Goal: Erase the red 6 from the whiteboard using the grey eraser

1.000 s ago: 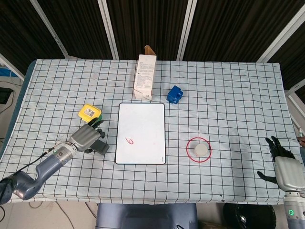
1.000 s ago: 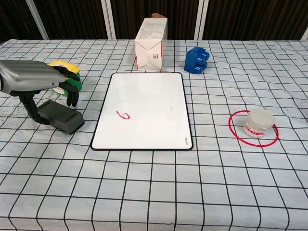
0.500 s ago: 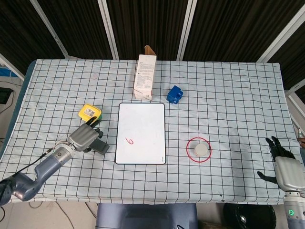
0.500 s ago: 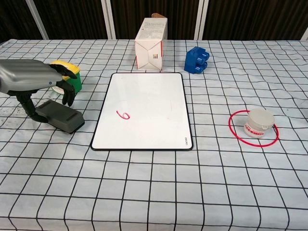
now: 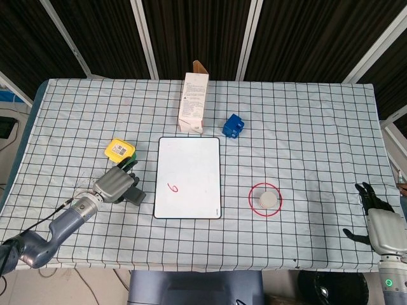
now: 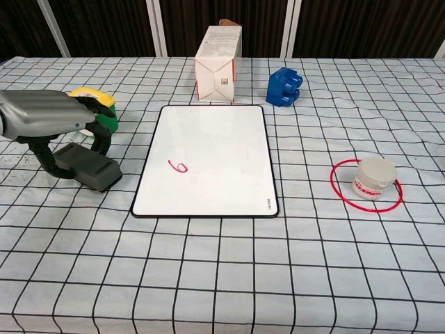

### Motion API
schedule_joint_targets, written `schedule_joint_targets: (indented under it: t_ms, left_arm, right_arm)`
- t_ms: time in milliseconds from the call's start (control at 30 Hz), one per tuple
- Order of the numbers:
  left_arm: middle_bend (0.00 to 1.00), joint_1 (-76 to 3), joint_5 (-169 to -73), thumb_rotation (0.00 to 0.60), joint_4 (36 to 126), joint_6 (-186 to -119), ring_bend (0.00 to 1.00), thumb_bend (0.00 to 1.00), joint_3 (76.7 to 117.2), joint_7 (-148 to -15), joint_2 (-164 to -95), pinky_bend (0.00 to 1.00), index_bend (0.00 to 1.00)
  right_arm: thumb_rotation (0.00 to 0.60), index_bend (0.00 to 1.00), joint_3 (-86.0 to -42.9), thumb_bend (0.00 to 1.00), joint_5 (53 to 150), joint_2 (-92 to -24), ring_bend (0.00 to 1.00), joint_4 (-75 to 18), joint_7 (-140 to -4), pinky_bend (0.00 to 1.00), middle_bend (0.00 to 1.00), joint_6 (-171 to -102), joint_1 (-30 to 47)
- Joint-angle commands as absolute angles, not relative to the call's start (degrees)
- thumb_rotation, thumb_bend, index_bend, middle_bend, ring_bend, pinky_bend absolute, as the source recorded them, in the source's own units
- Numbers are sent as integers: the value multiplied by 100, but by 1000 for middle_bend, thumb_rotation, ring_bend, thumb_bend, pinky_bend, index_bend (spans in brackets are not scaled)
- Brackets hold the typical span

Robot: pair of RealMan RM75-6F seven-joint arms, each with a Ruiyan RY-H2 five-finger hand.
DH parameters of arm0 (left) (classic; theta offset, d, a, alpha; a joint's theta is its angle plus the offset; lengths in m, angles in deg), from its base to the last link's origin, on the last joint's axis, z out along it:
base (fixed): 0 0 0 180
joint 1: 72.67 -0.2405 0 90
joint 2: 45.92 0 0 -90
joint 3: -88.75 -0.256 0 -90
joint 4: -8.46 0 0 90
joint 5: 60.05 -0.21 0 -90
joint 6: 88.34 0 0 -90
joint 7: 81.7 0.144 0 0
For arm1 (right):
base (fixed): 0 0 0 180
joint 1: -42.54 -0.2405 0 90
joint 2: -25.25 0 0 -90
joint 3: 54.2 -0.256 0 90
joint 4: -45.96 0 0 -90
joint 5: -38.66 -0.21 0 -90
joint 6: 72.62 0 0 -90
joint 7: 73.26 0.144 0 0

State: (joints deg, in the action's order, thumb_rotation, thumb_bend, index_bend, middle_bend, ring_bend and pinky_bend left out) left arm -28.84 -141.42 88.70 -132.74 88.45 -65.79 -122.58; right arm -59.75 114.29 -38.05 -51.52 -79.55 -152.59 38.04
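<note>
The whiteboard (image 5: 189, 159) (image 6: 215, 139) lies flat in the middle of the checked table, with a small red 6 (image 5: 172, 188) (image 6: 177, 166) near its lower left corner. Left of the board lies the grey eraser (image 5: 135, 197) (image 6: 89, 169). My left hand (image 5: 115, 185) (image 6: 47, 120) arches over it, thumb at its near left end and fingers coming down at its far side. No firm grip shows, and the eraser rests on the cloth. My right hand (image 5: 380, 221) hangs off the table's near right corner with fingers spread, holding nothing.
A yellow and green object (image 5: 119, 150) (image 6: 104, 115) sits just behind my left hand. A tall carton (image 5: 194, 101) (image 6: 219, 62) and a blue block (image 5: 233, 125) (image 6: 285, 86) stand behind the board. A white jar (image 5: 268, 199) (image 6: 374, 177) sits inside a red ring to the right.
My left hand has sunk lower over the eraser and its fingers have come closer to the far side. The eraser, the board and the right hand have not moved.
</note>
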Motion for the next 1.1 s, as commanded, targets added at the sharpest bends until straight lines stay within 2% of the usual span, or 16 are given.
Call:
schedule_joint_targets:
  t_ms: [33, 367, 500, 567, 833, 1100]
  left_arm:
    - [433, -2887, -14124, 600, 8889, -13289, 0, 207, 8844, -6530, -12246, 0, 432]
    - [433, -2870, -14205, 600, 9202, -13533, 0, 218, 8948, -6499, -12126, 0, 432]
    - [432, -2855, -14215, 600, 9429, -13695, 0, 219, 9064, -6476, -12048, 0, 430]
    - [432, -2793, -14113, 600, 9494, -13791, 0, 218, 9247, -6347, -12062, 0, 430]
    - [429, -2332, -13139, 600, 9379, -13661, 0, 218, 9910, -5674, -12531, 0, 422]
    - [430, -2010, -12769, 600, 8999, -13638, 0, 217, 10062, -5287, -13089, 0, 422]
  right_arm:
    - [600, 100, -5982, 0, 11420, -3800, 244, -5161, -7936, 266, 84, -15260, 3805]
    - [600, 99, -5988, 0, 11411, -3805, 245, -5160, -7948, 266, 84, -15277, 3807]
    - [600, 99, -5987, 0, 11416, -3804, 244, -5157, -7945, 266, 84, -15285, 3809]
    - [600, 99, -5986, 0, 11416, -3802, 245, -5157, -7943, 266, 84, -15286, 3811]
    - [600, 100, -5984, 0, 11442, -3803, 244, -5141, -7955, 266, 84, -15322, 3819]
    - [600, 100, -5965, 0, 11519, -3822, 244, -5096, -7993, 266, 84, -15348, 3812]
